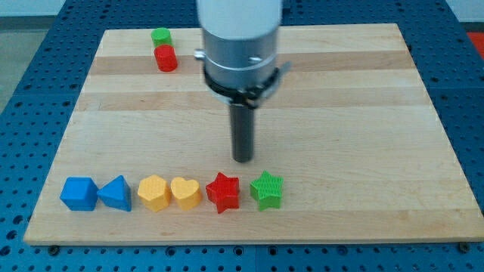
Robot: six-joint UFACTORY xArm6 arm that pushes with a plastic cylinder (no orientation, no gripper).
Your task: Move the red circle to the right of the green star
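My tip (243,158) sits just above the green star (267,189) and red star (223,191), touching nothing, while the red circle (165,58) is way off top-left under a green block (160,36).

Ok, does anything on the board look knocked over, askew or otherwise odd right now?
Nothing stands out. Six blocks sit in a tidy row along the view's bottom, ending with the green star. The red circle touches the green circle at the top left. My tip is clear of all.
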